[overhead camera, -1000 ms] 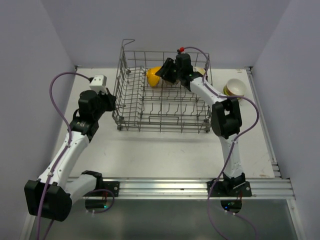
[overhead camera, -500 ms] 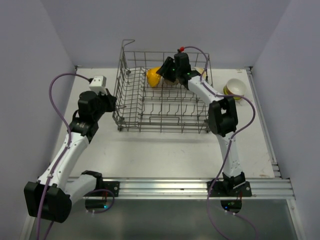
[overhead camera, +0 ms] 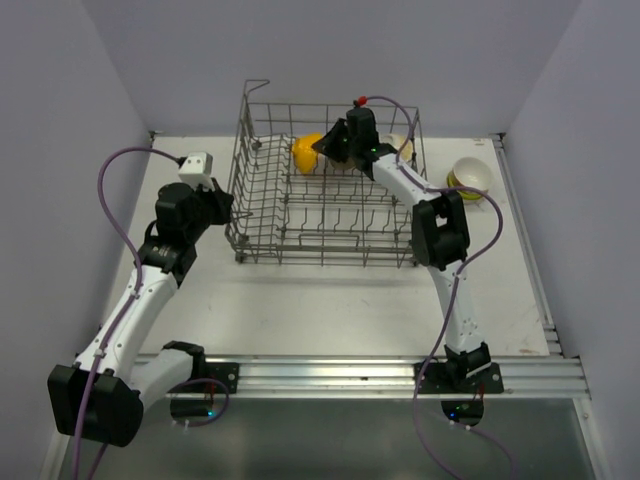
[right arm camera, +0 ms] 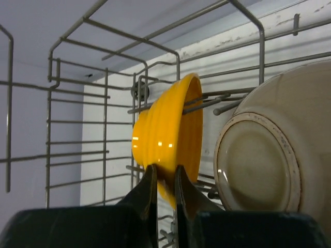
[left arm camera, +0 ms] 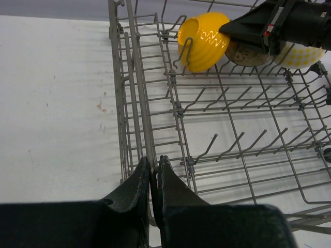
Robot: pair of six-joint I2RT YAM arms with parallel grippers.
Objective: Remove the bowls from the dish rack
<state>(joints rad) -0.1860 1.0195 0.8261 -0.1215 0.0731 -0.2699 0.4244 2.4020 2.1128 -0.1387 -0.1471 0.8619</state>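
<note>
The dish rack (overhead camera: 325,262) stands on the far half of the counter (overhead camera: 330,300). At its back a yellow bowl (right arm camera: 165,134) stands on edge among the upright wires, with a cream bowl (right arm camera: 258,160) just beside it on the right. The right tool (right arm camera: 164,173) pinches the yellow bowl's rim, one finger on each side. The left tool (left arm camera: 153,168) is pressed together on a wire of the rack's left wall. Another bowl (overhead camera: 469,176) sits on the counter, right of the rack.

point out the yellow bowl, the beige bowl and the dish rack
yellow bowl (right arm camera: 160,129): right wrist view, ribbed outer wall
beige bowl (right arm camera: 256,165): right wrist view, underside inside foot ring
dish rack (overhead camera: 320,245): top external view, near grid wall
</note>
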